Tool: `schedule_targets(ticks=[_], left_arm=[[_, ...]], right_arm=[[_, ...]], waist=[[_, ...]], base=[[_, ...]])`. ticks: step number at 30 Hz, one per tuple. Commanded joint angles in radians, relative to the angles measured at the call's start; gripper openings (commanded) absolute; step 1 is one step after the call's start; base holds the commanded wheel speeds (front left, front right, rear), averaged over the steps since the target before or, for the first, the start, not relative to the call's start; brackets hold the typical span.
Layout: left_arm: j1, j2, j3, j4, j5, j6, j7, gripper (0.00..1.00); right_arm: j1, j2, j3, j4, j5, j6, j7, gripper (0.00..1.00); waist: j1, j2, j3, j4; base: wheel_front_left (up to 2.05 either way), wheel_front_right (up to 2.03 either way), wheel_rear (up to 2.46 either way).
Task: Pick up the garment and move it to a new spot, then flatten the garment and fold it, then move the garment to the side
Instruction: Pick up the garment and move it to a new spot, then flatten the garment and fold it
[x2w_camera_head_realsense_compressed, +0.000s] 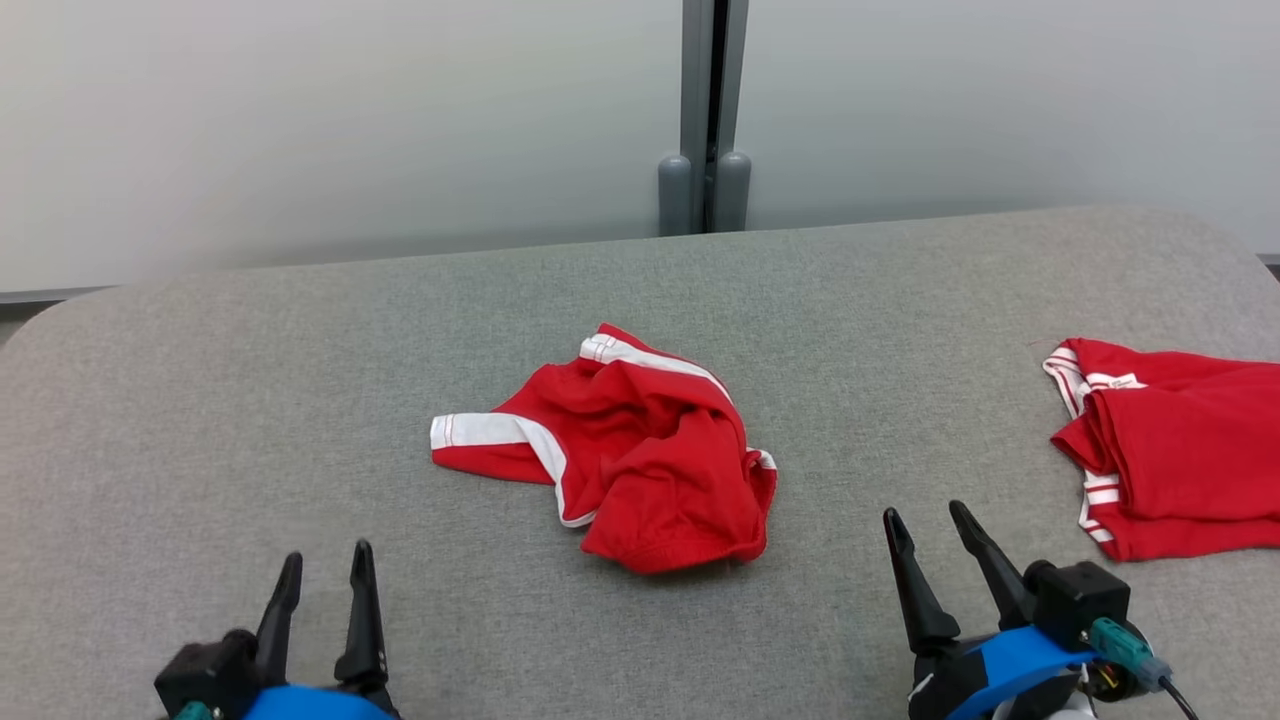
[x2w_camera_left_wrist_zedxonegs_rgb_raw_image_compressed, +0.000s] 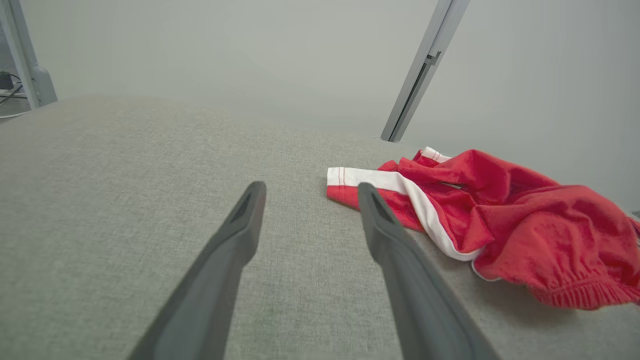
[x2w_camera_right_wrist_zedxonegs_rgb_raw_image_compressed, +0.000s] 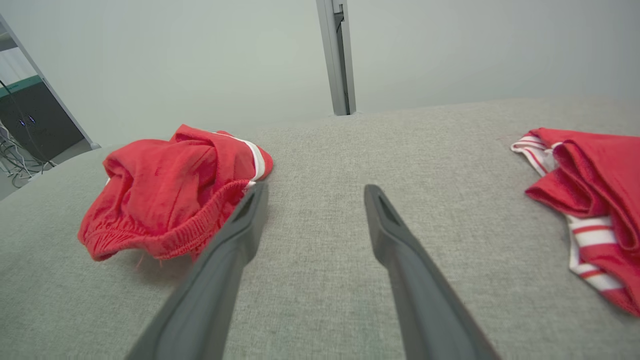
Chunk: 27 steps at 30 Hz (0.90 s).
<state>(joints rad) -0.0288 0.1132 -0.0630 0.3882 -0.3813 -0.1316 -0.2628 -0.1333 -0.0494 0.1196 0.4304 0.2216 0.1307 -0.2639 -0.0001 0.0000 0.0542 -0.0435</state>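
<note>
On grey table, crumpled red garment beyond left claw and right claw, both agape, empty.

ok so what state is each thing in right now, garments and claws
red garment, crumpled in a heap, not flattened or folded, not held
second red garment, loosely folded, lying off to the right
left claw, open, empty, clear of the cloth
right claw, open, empty
</note>
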Motion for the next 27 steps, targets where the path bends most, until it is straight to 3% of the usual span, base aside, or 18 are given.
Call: schedule_targets(ticks=[1, 16, 27], left_arm=[[0.023, -0.009, 0.012, -0.015, 0.022, 0.002, -0.002, 1.00], [0.033, -0.035, -0.015, -0.021, 0.045, 0.002, -0.002, 1.00], [-0.015, -0.004, -0.070, -0.016, 0.002, 0.002, -0.002, 1.00]], right_arm=[[0.023, -0.003, -0.005, 0.003, 0.003, 0.000, 0.000, 1.00], [-0.021, -0.003, 0.014, 0.034, 0.000, 0.000, 0.000, 1.00], [-0.176, -0.003, 0.006, 0.197, -0.074, 0.000, 0.000, 1.00]], waist=[[0.0001, 0.0000, -0.004, 0.005], [0.0001, 0.0000, 0.021, 0.033], [0.0001, 0.0000, 0.109, 0.130]], base=[[0.00, 0.00, 0.00], [0.00, 0.00, 0.00], [0.00, 0.00, 0.00]])
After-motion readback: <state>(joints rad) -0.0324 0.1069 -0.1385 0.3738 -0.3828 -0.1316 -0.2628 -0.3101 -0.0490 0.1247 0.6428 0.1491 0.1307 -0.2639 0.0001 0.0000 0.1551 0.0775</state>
